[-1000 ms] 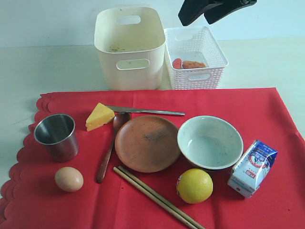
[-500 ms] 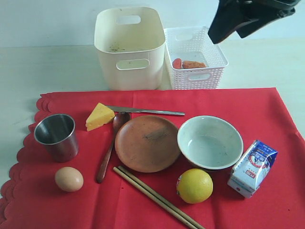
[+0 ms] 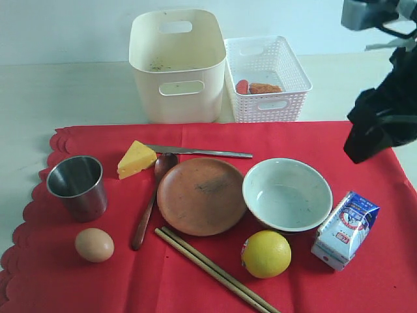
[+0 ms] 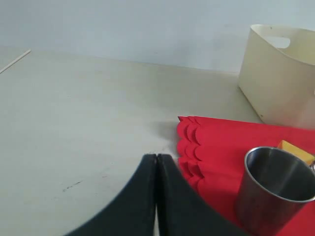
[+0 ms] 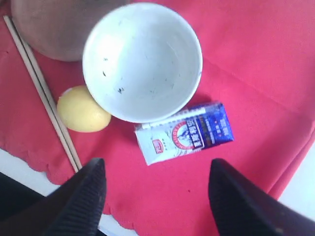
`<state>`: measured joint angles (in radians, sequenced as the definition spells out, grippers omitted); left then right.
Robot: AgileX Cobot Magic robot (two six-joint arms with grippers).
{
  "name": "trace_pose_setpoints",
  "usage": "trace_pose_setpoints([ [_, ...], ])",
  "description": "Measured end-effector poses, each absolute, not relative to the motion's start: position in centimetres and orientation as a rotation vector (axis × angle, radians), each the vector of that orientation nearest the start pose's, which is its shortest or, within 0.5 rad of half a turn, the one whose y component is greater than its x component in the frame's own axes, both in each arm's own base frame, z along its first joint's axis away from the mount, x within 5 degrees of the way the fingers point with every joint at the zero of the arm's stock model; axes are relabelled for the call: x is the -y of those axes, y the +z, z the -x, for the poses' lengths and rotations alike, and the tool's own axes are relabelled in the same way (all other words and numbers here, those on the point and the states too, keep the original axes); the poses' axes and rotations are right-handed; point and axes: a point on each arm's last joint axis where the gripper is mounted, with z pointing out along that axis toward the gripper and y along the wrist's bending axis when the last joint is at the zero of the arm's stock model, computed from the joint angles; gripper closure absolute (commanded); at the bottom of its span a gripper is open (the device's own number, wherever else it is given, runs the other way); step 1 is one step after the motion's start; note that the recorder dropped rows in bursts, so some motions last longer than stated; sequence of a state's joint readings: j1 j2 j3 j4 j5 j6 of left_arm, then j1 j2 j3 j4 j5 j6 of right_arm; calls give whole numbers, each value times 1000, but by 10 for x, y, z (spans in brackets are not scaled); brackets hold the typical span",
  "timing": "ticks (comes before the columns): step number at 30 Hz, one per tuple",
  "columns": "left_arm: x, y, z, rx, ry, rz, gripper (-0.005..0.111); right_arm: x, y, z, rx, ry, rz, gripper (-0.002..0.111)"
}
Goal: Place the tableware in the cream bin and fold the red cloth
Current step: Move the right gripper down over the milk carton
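Note:
The red cloth (image 3: 78, 287) lies spread flat on the table. On it stand a steel cup (image 3: 77, 187), a brown plate (image 3: 201, 195) and a white bowl (image 3: 287, 193). A wooden spoon (image 3: 146, 212), a knife (image 3: 199, 152) and chopsticks (image 3: 215, 270) lie there too. The cream bin (image 3: 177, 65) stands behind the cloth. My right gripper (image 5: 156, 167) hangs open and empty above the cloth's right side, with the milk carton below it. My left gripper (image 4: 156, 157) is shut and empty over bare table, beside the cup (image 4: 275, 187). It is out of the exterior view.
A white lattice basket (image 3: 267, 78) with red and orange items stands right of the cream bin. A cheese wedge (image 3: 135, 158), an egg (image 3: 94, 244), a lemon (image 3: 266, 253) and a milk carton (image 3: 345, 229) also lie on the cloth.
My right arm has swung from above the lattice basket to the right and down, and now hangs over the cloth's right side. Nothing on the cloth has moved.

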<state>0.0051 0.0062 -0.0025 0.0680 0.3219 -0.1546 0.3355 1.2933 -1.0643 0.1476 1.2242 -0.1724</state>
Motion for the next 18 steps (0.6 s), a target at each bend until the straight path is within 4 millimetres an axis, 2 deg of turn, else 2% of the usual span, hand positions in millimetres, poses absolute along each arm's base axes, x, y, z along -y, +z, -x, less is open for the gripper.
trace_pose_setpoints([
  [5, -2, 185, -54, -1806, -41, 101, 106, -82, 278, -203, -2953, 190, 709, 16],
  [7, -2, 185, -54, -1806, -41, 101, 106, -80, 267, -199, -2984, 185, 712, 8],
  [10, -2, 185, -54, -1806, -41, 101, 106, -80, 255, -197, -3000, 182, 708, 5],
  [18, -2, 185, -54, -1806, -41, 101, 106, -86, 224, -216, -3080, 171, 715, 5],
])
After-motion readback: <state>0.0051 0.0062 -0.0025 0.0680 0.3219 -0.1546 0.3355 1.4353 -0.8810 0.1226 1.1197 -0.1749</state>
